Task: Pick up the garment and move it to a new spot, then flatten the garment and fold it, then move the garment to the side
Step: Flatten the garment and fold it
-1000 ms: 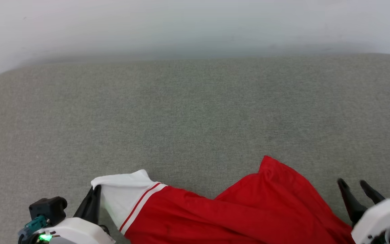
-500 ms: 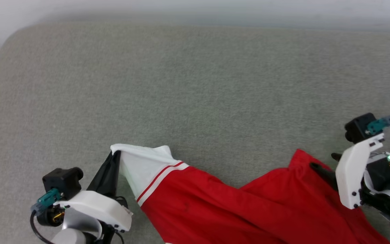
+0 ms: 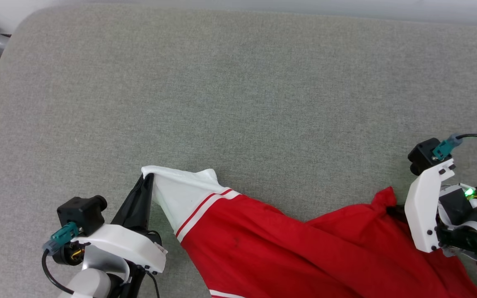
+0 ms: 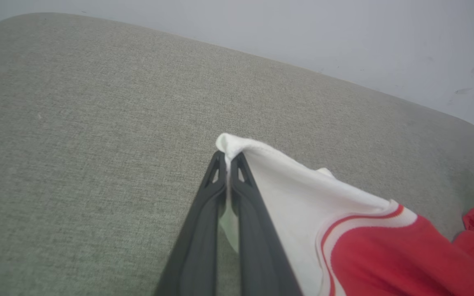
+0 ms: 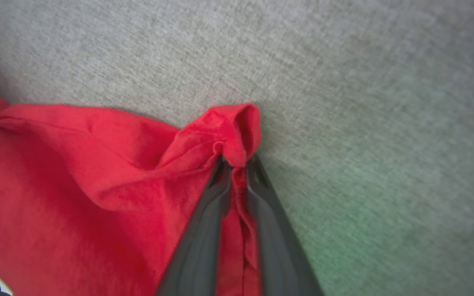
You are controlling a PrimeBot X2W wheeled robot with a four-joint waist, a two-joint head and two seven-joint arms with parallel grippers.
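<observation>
Item: garment (image 3: pixel 288 244), red with a white sleeve; lies rumpled along the near edge of the grey upholstered surface (image 3: pixel 238 82); left pincer (image 4: pixel 228 158) clamped on the sleeve tip, near-left of that surface; right pincer (image 5: pixel 237 162) clamped on a bunched red corner, near-right; step, as judged: pick-up; next: raise both ends together, cloth kept taut.

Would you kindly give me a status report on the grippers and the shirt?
Left gripper shut on white sleeve. Right gripper shut on bunched red fabric. T-shirt rumpled on grey cushion, not yet flat. No obstruction seen.
</observation>
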